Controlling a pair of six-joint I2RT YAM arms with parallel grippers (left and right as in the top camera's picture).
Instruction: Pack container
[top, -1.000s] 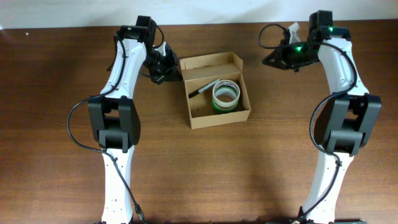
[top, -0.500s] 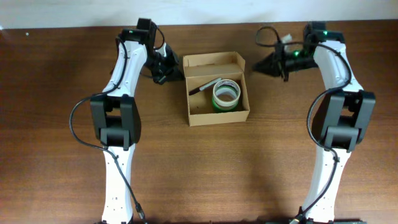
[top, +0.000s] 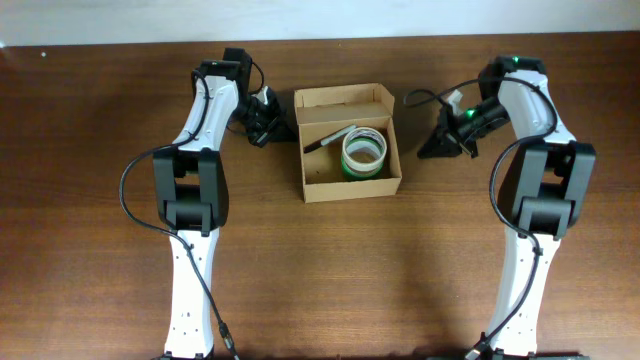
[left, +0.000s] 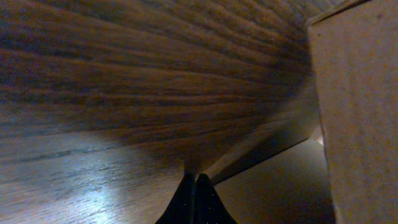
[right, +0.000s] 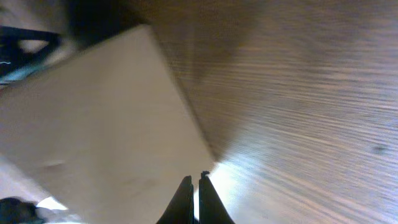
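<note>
Wood-grained surface (top: 90, 200) fills the overhead view, with a white arm reaching in from each side. At the left, the left tool (top: 268, 118) sits low just beside the left wall of the container (top: 352, 190), near its rear corner; from above I cannot tell whether it touches the cardboard. In its own wrist view the left tool (left: 194, 199) is fully closed, its two black fingers (left: 183, 205) pressed together to a single point with nothing between them, and the container's tan wall (left: 357, 93) rises along the right edge. The container stands in the middle of the surface, between the two arms, a little toward the far side. Its flap lid (top: 340, 99) is folded open at the rear edge. Inside lie a green-and-white tape roll (top: 364, 153) toward the right wall and a dark marker (top: 328, 141) lying aslant just left of the roll. At the right, the right tool (top: 424, 154) points toward the container's right wall but stays apart from it, with bare wood between. Its wrist view shows the right tool (right: 195, 193) closed tight on nothing, hovering over the wood with a plain cardboard side (right: 106, 137) filling the left of the view.
</note>
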